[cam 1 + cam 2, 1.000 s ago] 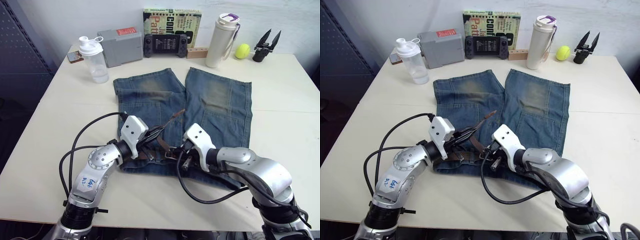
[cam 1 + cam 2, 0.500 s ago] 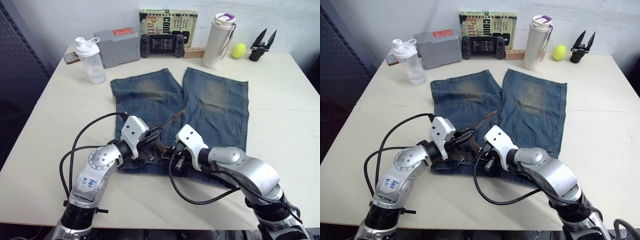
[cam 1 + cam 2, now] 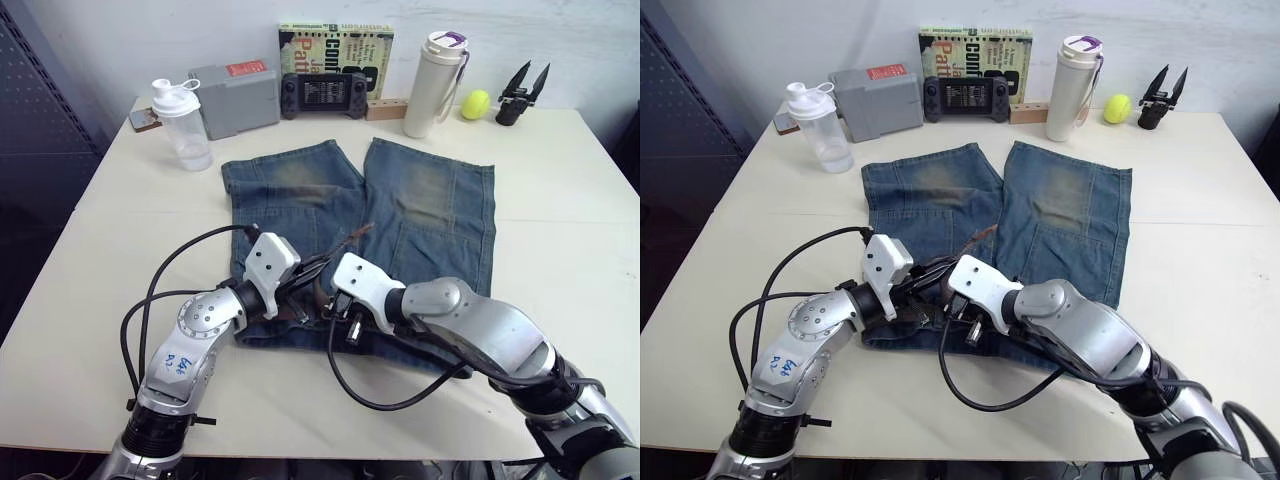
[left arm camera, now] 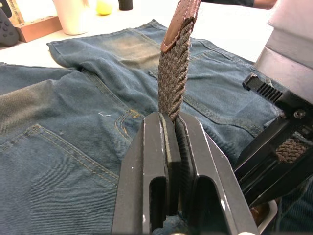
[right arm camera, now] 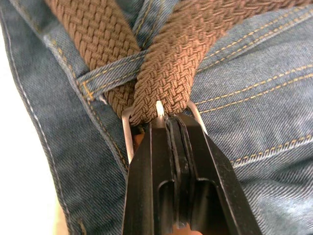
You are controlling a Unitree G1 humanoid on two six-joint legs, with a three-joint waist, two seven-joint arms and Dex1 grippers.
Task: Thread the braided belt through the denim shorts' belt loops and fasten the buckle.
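Note:
The denim shorts point(image 3: 430, 200) lie flat on the table with the waistband toward me. My left gripper point(image 4: 171, 117) is shut on the braided belt point(image 4: 172, 73), whose free end rises from the fingers to a leather tip point(image 3: 355, 236). Just to its right, over the waistband, my right gripper point(image 5: 168, 122) is shut on the buckle point(image 5: 195, 116), with the silver frame and prong at its fingertips. In the right wrist view the belt passes under a belt loop point(image 5: 110, 74). The two grippers nearly touch over the middle of the waistband point(image 3: 300, 335).
Along the table's far edge stand a shaker bottle point(image 3: 180, 120), a grey box point(image 3: 238, 95), a game controller point(image 3: 322, 93), a book point(image 3: 335, 45), a white thermos point(image 3: 428, 70), a tennis ball point(image 3: 473, 104) and a black tool point(image 3: 520, 90). Black cables loop off both wrists.
My right gripper has slid left along the waistband, closer to the left gripper. The left gripper has kept its grip and place. The head camera has shifted slightly.

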